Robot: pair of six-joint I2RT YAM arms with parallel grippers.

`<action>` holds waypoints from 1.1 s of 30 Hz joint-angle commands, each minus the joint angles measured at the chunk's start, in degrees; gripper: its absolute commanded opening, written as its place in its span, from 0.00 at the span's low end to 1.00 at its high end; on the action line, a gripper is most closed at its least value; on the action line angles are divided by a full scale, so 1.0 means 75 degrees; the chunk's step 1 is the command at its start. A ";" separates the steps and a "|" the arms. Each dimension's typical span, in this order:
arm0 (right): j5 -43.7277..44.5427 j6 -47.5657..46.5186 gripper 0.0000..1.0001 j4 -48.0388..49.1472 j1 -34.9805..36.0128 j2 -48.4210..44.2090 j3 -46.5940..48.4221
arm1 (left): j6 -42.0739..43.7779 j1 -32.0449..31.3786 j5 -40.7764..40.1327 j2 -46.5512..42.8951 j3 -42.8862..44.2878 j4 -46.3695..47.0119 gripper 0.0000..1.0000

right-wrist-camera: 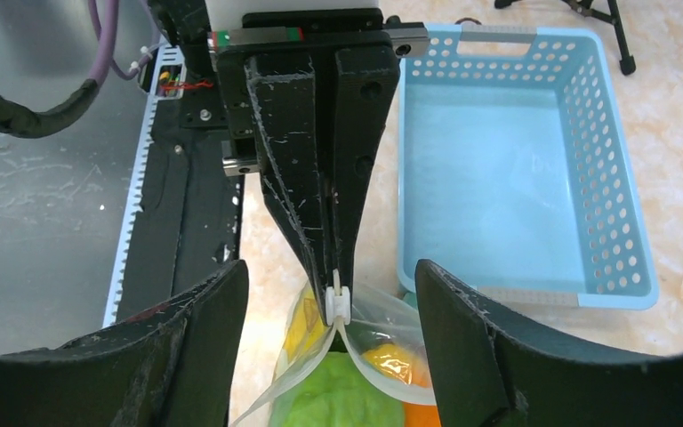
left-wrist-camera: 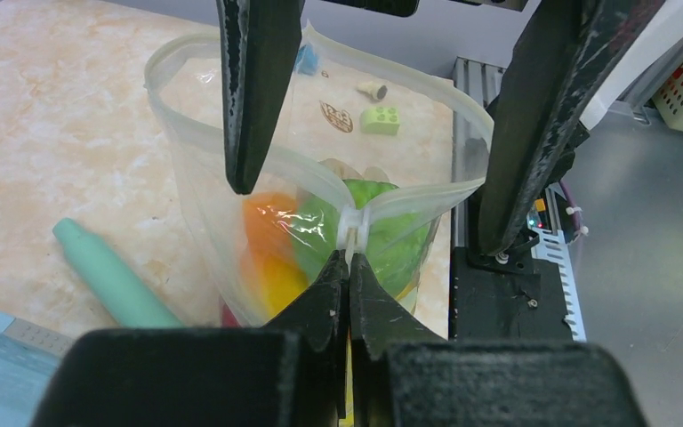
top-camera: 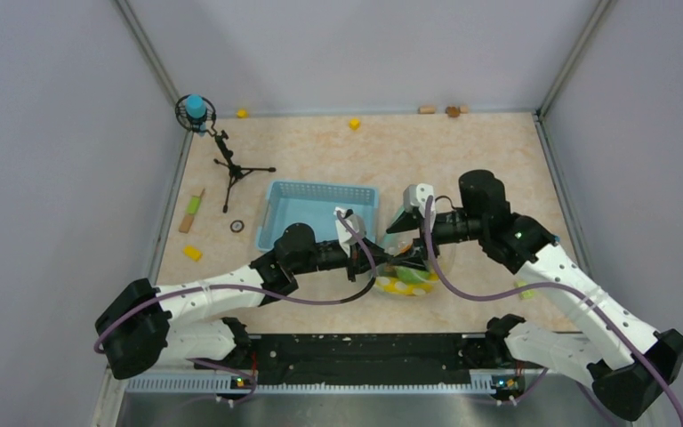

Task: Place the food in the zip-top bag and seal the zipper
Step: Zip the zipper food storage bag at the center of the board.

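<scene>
The zip-top bag (top-camera: 406,277) stands on the table in front of the arms, its mouth spread open. Inside it lies the food: a light green piece (left-wrist-camera: 382,227) and an orange and yellow piece (left-wrist-camera: 267,249), also seen from above as green (right-wrist-camera: 347,400) and orange (right-wrist-camera: 391,360). My left gripper (left-wrist-camera: 349,256) is shut on the zipper (left-wrist-camera: 320,178) at its near end, just behind the white slider (left-wrist-camera: 353,229). My right gripper (right-wrist-camera: 331,267) is open, with one finger on each side of the bag's mouth and of the slider (right-wrist-camera: 340,302).
An empty light-blue basket (top-camera: 320,213) stands just left of the bag. A teal stick (left-wrist-camera: 111,276) lies beside the bag. A small tripod (top-camera: 231,169), yellow blocks (top-camera: 193,253) and a green block (left-wrist-camera: 380,119) are scattered on the table.
</scene>
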 commanded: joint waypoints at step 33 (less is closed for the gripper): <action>0.1179 -0.0240 0.00 -0.0235 0.0757 0.0015 0.0254 | -0.0121 0.0034 -0.0196 -0.0802 -0.0037 -0.0171 0.00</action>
